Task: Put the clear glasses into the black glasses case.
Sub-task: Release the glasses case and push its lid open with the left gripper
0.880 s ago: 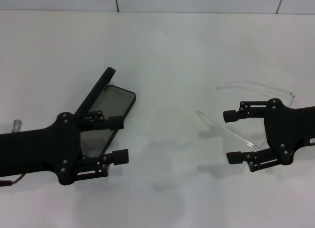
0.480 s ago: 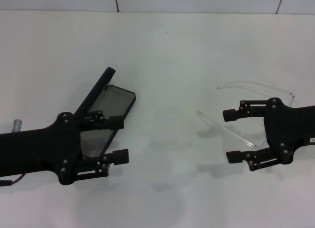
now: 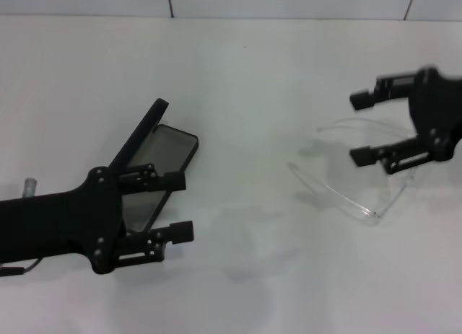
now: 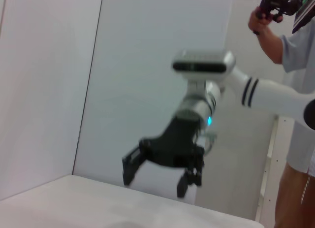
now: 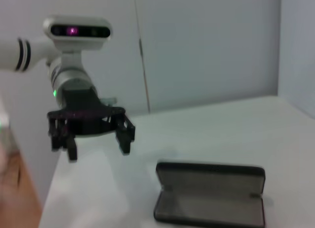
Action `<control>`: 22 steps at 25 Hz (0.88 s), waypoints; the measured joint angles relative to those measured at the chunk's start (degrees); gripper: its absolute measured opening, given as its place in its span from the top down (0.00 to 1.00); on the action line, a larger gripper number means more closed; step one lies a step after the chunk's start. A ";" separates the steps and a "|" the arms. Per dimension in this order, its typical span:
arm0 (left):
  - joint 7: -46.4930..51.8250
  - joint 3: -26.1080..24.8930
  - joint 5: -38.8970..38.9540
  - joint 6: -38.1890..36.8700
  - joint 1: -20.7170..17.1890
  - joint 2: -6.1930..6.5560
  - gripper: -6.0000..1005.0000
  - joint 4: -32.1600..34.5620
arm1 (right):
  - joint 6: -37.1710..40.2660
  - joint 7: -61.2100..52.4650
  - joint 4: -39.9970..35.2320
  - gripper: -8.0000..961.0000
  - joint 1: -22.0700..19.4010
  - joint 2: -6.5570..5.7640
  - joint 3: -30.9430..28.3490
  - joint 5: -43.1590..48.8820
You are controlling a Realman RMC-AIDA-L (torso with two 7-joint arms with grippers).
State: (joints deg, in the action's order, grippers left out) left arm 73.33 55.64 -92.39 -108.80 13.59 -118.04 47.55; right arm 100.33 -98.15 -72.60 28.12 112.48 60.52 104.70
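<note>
Bare table (image 3: 245, 132) lies between the open black glasses case (image 3: 162, 157) and the clear glasses (image 3: 346, 182); the left gripper (image 3: 177, 206) overhangs the case's near end.

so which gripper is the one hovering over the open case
The left gripper, its open fingers over the black glasses case; the right gripper is above the clear glasses.

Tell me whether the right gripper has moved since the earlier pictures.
Yes. The right gripper has moved toward the far edge of the table, from the near arm of the clear glasses to over their far arm, jaws open.
</note>
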 joint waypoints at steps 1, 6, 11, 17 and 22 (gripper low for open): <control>-0.43 0.00 0.01 0.01 0.01 -0.03 0.35 -0.39 | 1.16 -1.67 -3.44 0.14 1.28 -0.36 -0.10 1.92; -2.55 0.00 0.01 0.03 0.03 -0.10 0.36 -2.61 | 7.80 -7.94 -16.37 0.14 9.71 -0.95 0.15 16.42; -4.76 -0.28 0.42 0.07 0.04 -0.39 0.36 -4.06 | 15.15 -10.27 -19.47 0.14 17.74 0.67 0.49 30.16; -4.92 -3.37 0.54 0.17 0.24 -1.23 0.36 -4.13 | 18.37 -10.25 -18.98 0.14 22.58 1.68 7.52 42.53; -6.06 -4.52 0.62 0.91 0.63 -1.41 0.36 -4.14 | 18.40 -10.02 -19.25 0.15 24.23 2.91 8.40 43.57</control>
State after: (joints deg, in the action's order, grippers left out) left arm 67.27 51.11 -91.77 -107.89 14.21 -119.46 43.41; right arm 118.72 -108.17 -91.85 52.35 115.39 68.92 148.27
